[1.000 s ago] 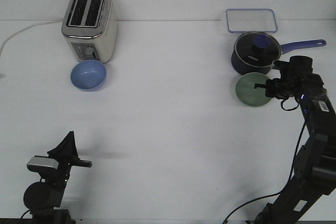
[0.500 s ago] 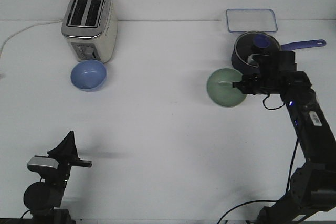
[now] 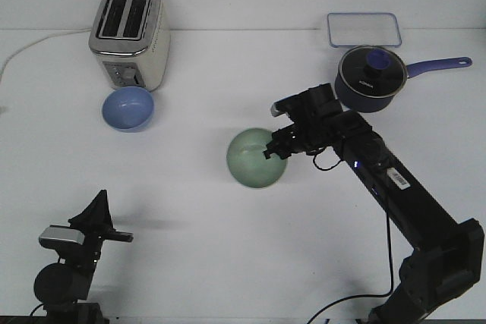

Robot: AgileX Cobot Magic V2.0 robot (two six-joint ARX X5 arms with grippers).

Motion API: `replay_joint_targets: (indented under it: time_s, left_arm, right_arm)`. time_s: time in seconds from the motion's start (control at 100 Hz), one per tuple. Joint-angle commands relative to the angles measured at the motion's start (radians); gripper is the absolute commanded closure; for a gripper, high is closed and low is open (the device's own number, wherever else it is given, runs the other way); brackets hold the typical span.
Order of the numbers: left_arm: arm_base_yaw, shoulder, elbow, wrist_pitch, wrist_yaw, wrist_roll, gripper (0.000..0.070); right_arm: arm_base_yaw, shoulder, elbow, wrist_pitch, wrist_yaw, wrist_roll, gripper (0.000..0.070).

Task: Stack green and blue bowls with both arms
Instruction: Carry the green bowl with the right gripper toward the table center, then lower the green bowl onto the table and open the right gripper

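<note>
My right fingers are pinched on the rim of the green bowl at its three o'clock edge, one finger inside the bowl and one outside as far as I can tell. The bowl hangs from that pinch near the middle of the tabletop; whether its base is clear of the surface or brushing it I cannot tell from the front view.

My left fingers sit at about seven o'clock on the tabletop, low and close to my base, grasping nothing; I cannot tell how far apart they are.

The blue bowl rests upright at roughly ten o'clock from the green one, just in front of the toaster and well apart from both my arms.

To do this carry well, I judge I should hold the rim pinch firm and keep the green bowl level, since a one-sided grip lets it tip or swing. I would carry it a little further left and toward the front, then set it down near the middle of the table for my left arm to take. The toaster stands just behind the blue bowl, so my left arm should then come in from the front rather than overshoot. The saucepan and the clear container lie at about two o'clock, out of my path.
</note>
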Motion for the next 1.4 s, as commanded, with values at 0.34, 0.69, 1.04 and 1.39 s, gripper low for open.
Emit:
replay_joint_targets:
  time_s: [0.34, 0.69, 1.04, 1.39]
  left_arm:
    - [0.001, -0.002, -0.02, 0.01, -0.002, 0.001, 0.069]
    - [0.001, -0.002, -0.02, 0.01, -0.002, 0.0, 0.069]
    - [0.001, -0.002, -0.02, 0.01, -0.002, 0.0, 0.069]
    - [0.001, -0.002, -0.02, 0.01, -0.002, 0.0, 0.0689]
  right_arm:
    - [0.117, 0.168, 0.01, 0.018, -0.006, -0.003, 0.0699]
    - [0.127, 0.225, 0.008, 0.027, -0.001, 0.008, 0.0698]
    - [0.127, 0.228, 0.005, 0.028, 0.033, 0.009, 0.0699]
    - [0.127, 0.235, 0.005, 0.016, 0.031, 0.01, 0.0696]
